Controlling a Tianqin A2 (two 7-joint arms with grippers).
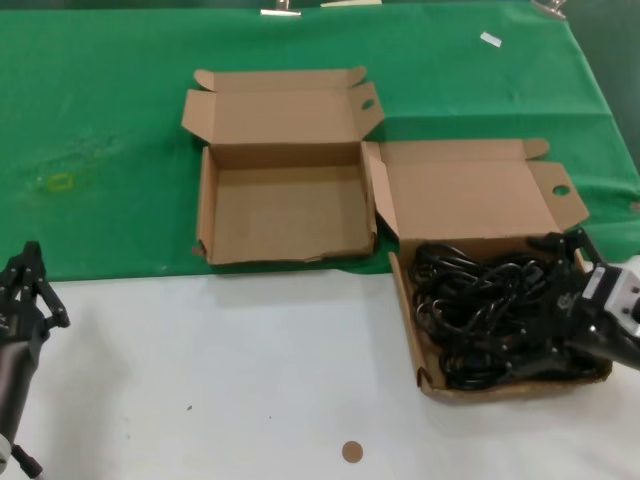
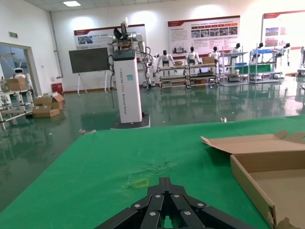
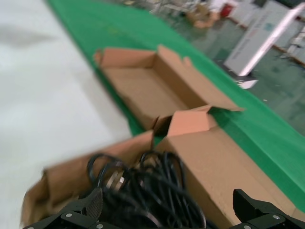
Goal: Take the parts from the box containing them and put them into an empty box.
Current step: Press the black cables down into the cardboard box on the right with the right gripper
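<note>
The black cords (image 1: 480,310) lie in a tangled heap in the right-hand brown box (image 1: 406,312), whose lid stands open behind it. My right gripper (image 1: 556,304) is open over the right side of that heap. In the right wrist view its fingers (image 3: 90,208) straddle the cords (image 3: 152,186) with a wide gap, gripping nothing. The empty box (image 1: 285,210) sits to the left on the green cloth with its lid up, and it shows beyond the cords in the right wrist view (image 3: 143,90). My left gripper (image 1: 27,285) is shut and parked at the table's left edge, away from both boxes.
A green cloth (image 1: 100,120) covers the far half of the table and a white surface (image 1: 220,370) the near half. A small brown disc (image 1: 352,452) lies near the front edge. The two boxes nearly touch at their corners.
</note>
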